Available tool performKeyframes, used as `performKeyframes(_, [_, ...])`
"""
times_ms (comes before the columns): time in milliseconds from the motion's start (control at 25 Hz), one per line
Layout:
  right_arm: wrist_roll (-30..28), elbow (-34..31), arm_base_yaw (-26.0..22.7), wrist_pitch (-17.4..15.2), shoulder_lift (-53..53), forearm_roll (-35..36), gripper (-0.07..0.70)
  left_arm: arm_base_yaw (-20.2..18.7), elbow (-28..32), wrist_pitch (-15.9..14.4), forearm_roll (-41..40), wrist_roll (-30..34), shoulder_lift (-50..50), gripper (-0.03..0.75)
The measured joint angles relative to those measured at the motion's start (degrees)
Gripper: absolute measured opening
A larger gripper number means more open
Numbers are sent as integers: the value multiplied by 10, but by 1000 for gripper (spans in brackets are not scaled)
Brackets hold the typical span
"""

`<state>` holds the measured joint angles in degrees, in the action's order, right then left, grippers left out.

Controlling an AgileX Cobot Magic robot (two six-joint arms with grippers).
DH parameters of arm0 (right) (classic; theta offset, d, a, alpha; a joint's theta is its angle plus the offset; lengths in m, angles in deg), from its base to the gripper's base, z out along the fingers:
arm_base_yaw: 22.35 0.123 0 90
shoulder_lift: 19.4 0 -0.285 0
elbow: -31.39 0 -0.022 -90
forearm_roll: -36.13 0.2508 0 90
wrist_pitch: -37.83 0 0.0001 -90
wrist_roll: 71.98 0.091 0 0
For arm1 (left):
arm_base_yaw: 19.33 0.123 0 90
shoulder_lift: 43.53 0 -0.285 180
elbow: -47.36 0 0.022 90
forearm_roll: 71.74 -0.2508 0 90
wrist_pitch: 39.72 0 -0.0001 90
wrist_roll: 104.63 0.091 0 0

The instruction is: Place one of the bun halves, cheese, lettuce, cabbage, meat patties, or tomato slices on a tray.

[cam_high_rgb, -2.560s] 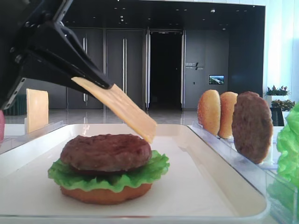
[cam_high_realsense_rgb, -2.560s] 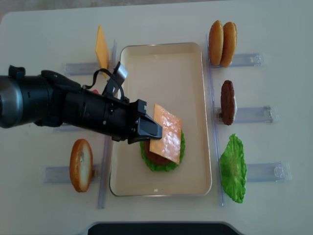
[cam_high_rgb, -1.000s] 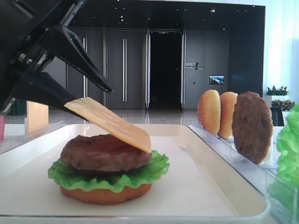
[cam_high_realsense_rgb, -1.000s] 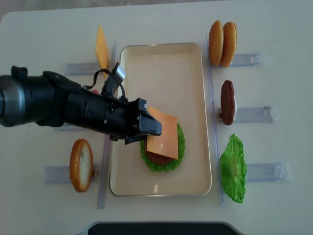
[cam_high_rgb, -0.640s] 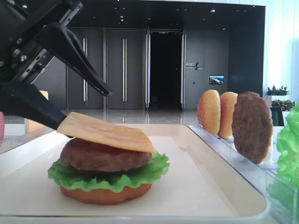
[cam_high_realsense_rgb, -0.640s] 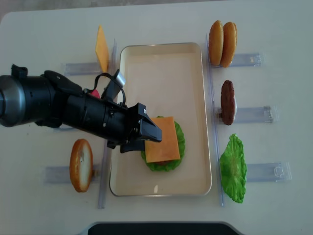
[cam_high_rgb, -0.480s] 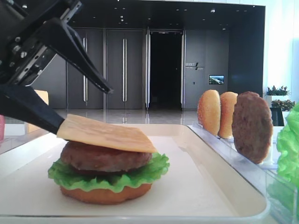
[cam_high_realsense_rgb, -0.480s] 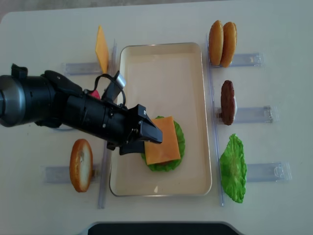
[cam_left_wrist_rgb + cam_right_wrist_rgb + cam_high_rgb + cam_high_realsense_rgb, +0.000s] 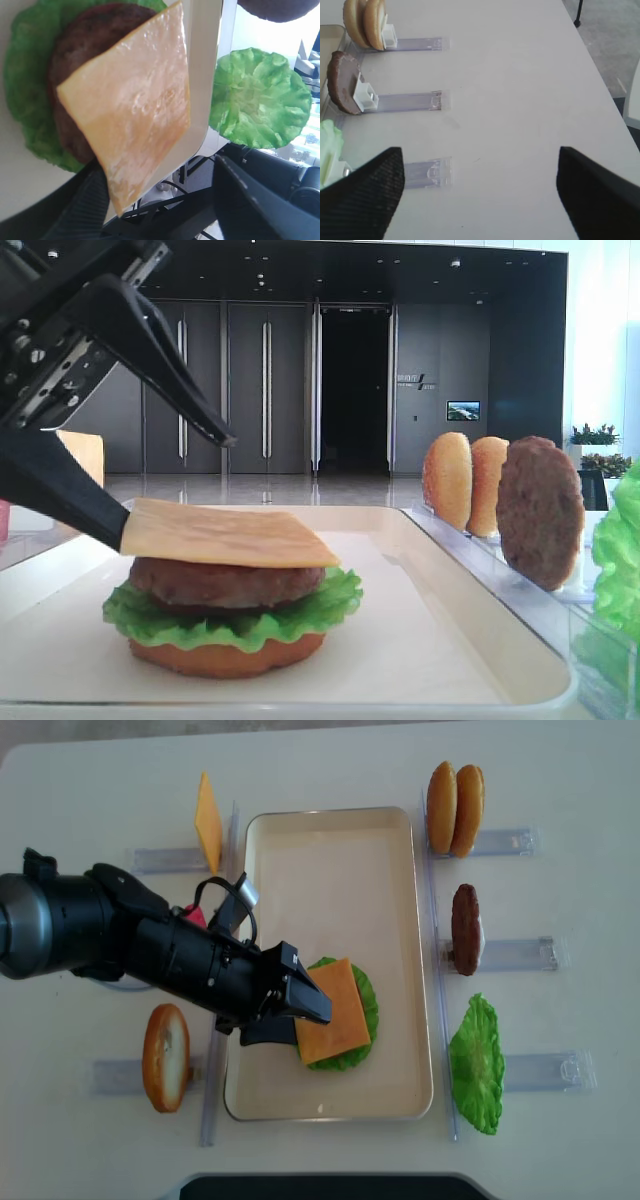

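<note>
Jaws wider, cheese now flat on patty

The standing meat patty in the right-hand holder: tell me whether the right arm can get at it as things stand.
Probably yes. The right gripper is open above bare table, and the meat patty stands on edge in its clear holder ahead to its left, with nothing between them.

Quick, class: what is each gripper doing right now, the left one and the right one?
Left gripper: open, fingers spread around the cheese lying on the patty.
Right gripper: open, holding nothing.
</note>
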<state>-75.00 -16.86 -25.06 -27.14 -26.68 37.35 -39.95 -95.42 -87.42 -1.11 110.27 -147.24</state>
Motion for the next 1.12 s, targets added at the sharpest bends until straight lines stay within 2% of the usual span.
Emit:
performKeyframes(280, [0, 0, 0, 0, 0, 0, 587, 0, -1, 9, -12, -6, 0, 485])
performKeyframes(520, [0, 0, 0, 0, 0, 0, 587, 0, -38, 3, -114, -77, 0, 485])
performKeyframes(800, [0, 0, 0, 0, 0, 0, 587, 0, -85, -39, -236, -169, 0, 485])
performKeyframes(960, [0, 0, 0, 0, 0, 0, 587, 0, -128, -68, -254, -183, 0, 485])
performKeyframes(1120, [0, 0, 0, 0, 0, 0, 587, 0, -188, -81, -272, -195, 0, 485])
